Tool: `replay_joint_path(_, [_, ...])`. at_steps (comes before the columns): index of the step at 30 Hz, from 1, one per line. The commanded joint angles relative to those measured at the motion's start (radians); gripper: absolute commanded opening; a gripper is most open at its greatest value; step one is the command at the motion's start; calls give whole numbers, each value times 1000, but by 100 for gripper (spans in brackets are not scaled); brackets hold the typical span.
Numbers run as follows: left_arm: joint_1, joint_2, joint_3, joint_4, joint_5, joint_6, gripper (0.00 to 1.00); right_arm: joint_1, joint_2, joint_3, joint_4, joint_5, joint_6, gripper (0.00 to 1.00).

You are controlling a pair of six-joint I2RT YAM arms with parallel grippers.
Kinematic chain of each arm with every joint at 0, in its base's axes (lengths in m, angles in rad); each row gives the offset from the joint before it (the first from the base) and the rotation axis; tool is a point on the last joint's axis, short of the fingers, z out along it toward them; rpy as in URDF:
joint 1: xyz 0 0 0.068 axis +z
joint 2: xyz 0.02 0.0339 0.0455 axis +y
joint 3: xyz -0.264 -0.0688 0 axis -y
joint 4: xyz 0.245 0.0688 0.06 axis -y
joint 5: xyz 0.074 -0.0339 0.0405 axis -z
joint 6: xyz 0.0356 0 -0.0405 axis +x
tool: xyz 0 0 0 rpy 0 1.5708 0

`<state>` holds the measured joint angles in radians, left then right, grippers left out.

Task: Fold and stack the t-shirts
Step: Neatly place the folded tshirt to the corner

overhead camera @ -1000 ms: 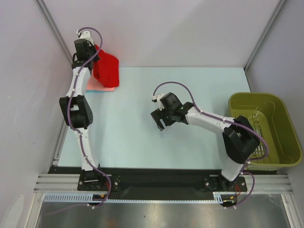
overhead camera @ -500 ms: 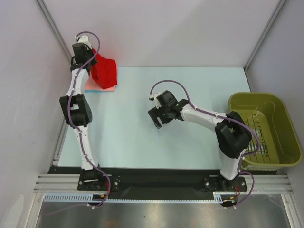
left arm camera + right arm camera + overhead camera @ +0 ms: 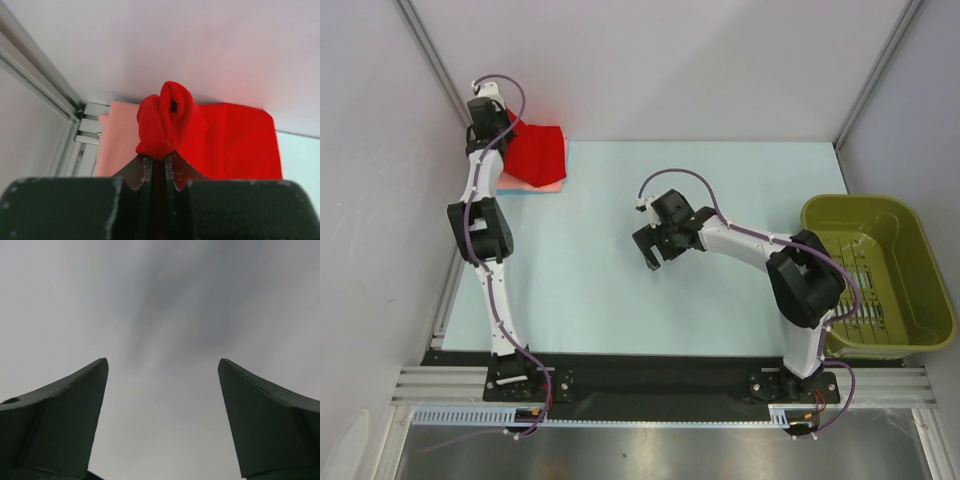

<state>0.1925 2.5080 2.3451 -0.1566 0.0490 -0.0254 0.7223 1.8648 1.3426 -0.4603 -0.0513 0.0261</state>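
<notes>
The left gripper (image 3: 159, 161) has moved down and to the left, jaws clamped on the red t-shirt (image 3: 540, 154), which lies atop the salmon-pink t-shirt (image 3: 523, 186). Well right of it, the right gripper (image 3: 656, 259) hangs, jaws apart.

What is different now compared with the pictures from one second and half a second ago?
The left gripper, shut on the red t-shirt, came down and slightly to the left. The shirt, hanging raised before, now lies flatter over the pink t-shirt. The right gripper, open and empty, shifted a little to the left. The pink t-shirt and the green basket stayed where they were.
</notes>
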Motion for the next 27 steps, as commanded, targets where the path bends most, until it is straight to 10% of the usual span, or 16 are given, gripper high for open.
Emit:
replay_joint_path(1, [15,24,77,101,-104,22,9,-14,7,38,-8,-25,11,100])
replay_joint_path(4, [18,46,97,130,-204,68,45,-23,-1,24,-1,-45,24,100])
replay_joint_path(10, [-1,14,120,94,-333,101,71,-30,-44,-31,17,-53,44,100])
replay_joint_path(27, [-302,-423,-352,-84,-65,-198,82,-122,-531,-373,245,-111,289,100])
